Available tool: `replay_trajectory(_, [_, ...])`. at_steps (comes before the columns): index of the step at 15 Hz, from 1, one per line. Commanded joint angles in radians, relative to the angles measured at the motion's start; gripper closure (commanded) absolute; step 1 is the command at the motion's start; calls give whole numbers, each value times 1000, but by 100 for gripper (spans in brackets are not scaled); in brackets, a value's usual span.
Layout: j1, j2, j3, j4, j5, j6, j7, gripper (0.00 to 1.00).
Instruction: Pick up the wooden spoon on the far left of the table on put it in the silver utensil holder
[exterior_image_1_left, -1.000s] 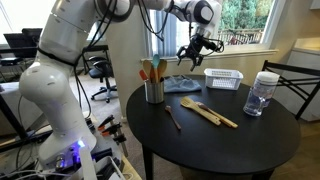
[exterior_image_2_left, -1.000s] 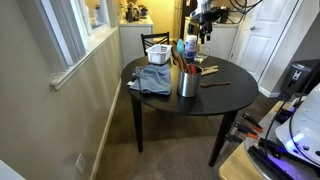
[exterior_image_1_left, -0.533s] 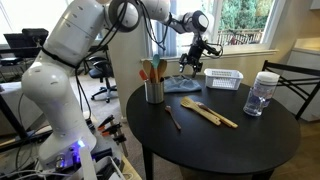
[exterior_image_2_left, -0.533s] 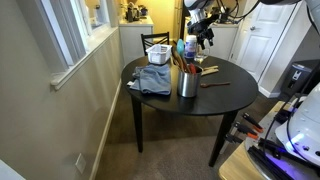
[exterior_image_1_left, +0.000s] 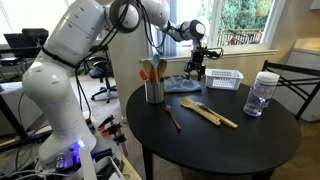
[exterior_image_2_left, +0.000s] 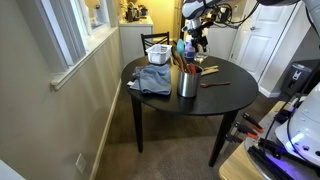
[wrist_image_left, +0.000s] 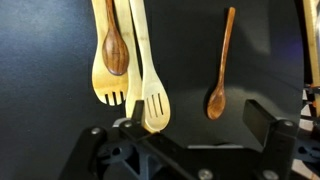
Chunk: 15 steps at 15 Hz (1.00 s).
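Observation:
A slim brown wooden spoon lies alone on the black table, bowl toward me in the wrist view. It shows in both exterior views. The silver utensil holder stands upright with several utensils in it. My gripper hangs open and empty well above the table's far side. In the wrist view the spoon lies just beyond the gap between the fingers, nearer the right finger.
A pile of pale wooden spatulas with a dark spoon on top lies beside the lone spoon. A white slatted basket, a blue cloth and a clear jar with a white lid also stand on the round table.
My gripper has come down a little and turned to face the table. Nothing on the table has moved.

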Motion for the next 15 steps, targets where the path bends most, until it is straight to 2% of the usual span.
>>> replay_trajectory(1, [-5,-70,1,-145,-22,106,-19,0])
replay_trajectory(7, [-4,-106,-21,-286,-74,184,-6,0])
replay_trajectory(9, [-10,-100,-19,-277,-66,112,-34,0])
replay_trajectory(10, [-17,-89,-10,-250,-50,31,-77,0])
replay_trajectory(11, [-7,-52,-17,-218,-51,91,-17,0])
replay_trajectory(15, [-5,-49,-17,-216,-51,81,-21,0])
